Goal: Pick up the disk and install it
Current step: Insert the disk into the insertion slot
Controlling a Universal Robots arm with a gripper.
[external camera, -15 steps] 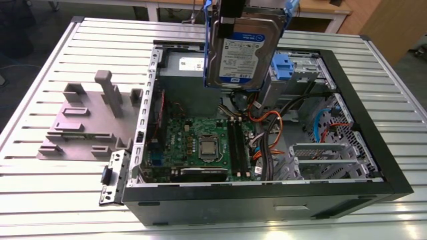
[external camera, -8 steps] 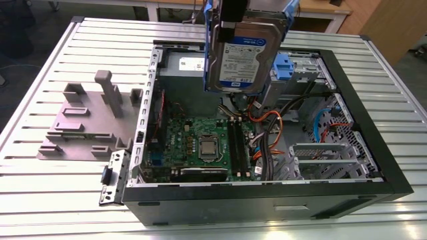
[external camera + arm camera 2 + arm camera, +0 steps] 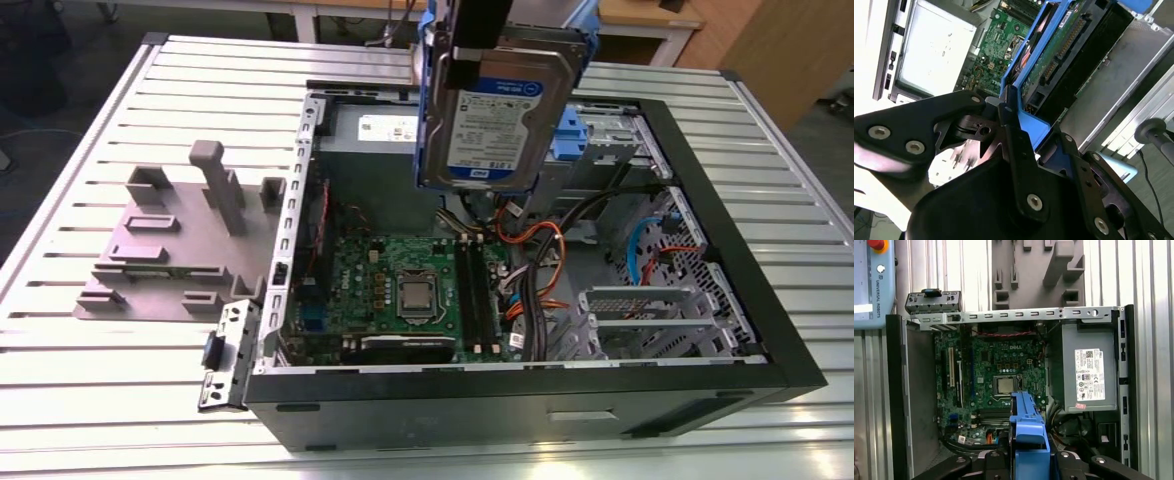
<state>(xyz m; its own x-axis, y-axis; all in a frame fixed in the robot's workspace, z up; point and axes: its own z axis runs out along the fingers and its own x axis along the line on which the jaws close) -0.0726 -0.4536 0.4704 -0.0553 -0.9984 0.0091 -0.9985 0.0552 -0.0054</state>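
The disk [image 3: 501,110], a silver drive with a white-and-blue label in a blue carrier bracket, hangs upright above the open computer case [image 3: 534,392], over its rear half. My gripper [image 3: 470,45] is shut on the disk's upper edge. In the second wrist view the black fingers [image 3: 1014,145] clamp the blue bracket, with the disk [image 3: 1069,55] and its connector side stretching away from them. In the first wrist view the blue carrier edge of the disk [image 3: 1026,430] sits between the gripper [image 3: 1026,462] arms, above the motherboard [image 3: 999,375].
A grey plastic holder [image 3: 174,235] with upright posts lies on the slatted metal table [image 3: 80,390] at the exterior view's left of the case. Inside the case are the power supply [image 3: 1089,375], orange and black cables [image 3: 534,250] and a blue drive bay [image 3: 571,130].
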